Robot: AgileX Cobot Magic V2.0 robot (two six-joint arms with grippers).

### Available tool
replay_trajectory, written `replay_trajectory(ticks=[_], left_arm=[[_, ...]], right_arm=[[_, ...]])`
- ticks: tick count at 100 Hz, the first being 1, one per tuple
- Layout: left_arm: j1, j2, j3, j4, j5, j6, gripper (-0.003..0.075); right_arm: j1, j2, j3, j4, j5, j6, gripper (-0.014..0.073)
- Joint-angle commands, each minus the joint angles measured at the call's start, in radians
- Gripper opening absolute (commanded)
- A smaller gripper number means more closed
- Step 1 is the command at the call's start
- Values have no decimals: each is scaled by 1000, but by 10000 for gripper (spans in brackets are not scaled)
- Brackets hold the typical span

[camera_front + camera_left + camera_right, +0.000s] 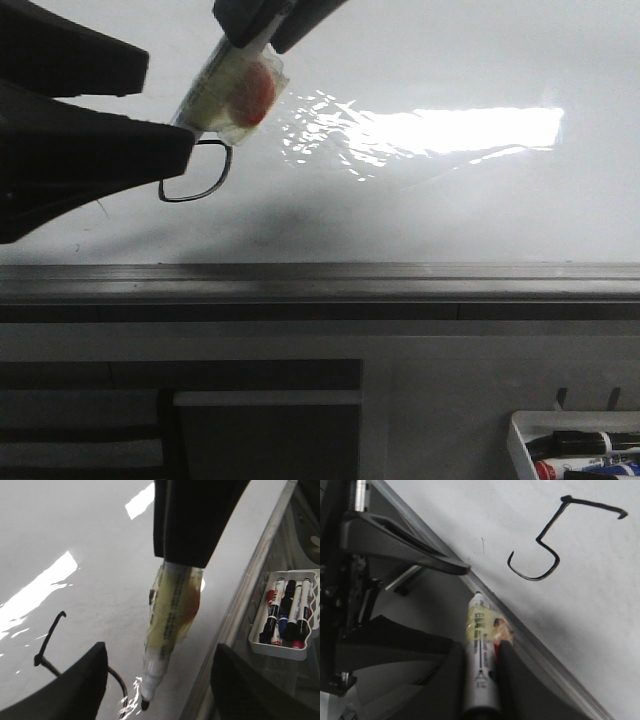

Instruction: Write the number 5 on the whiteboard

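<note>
The whiteboard (450,210) fills the front view, with a grey rail (320,275) along its near edge. A black number 5 (552,542) is drawn on it; the front view (200,180) and the left wrist view (47,647) show only parts of it. My right gripper (258,40) is shut on a white marker (225,85) wrapped in yellowish tape, also seen in the right wrist view (481,647). The marker's black tip (145,705) points in between my left gripper's open fingers. My left gripper (160,650) is open and empty, one finger on each side of the marker.
A white tray (277,652) with several spare markers hangs below the rail at the right, also in the front view (520,440). Bright glare (460,130) lies on the board right of the marker. The left arm (70,150) covers the board's left part.
</note>
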Motion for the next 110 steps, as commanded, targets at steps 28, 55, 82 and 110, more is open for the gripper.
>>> replay_trajectory(ticks=[28,55,82,110], left_arm=[[-16,55,-56,17,-79,0,160],[-34,87,-56,49,-77,0,54],[-34,89,-56,49,-72,0,97],[-34,89,-56,49,-72,0,127]], right_arm=[[2,-34,-28,31,-6,-10,-53],[2,-34,-28,57,6,-10,-53],[33,-34,-28,70,7,-17,-53],[38,-34,-28,70,-5,-17,-53]])
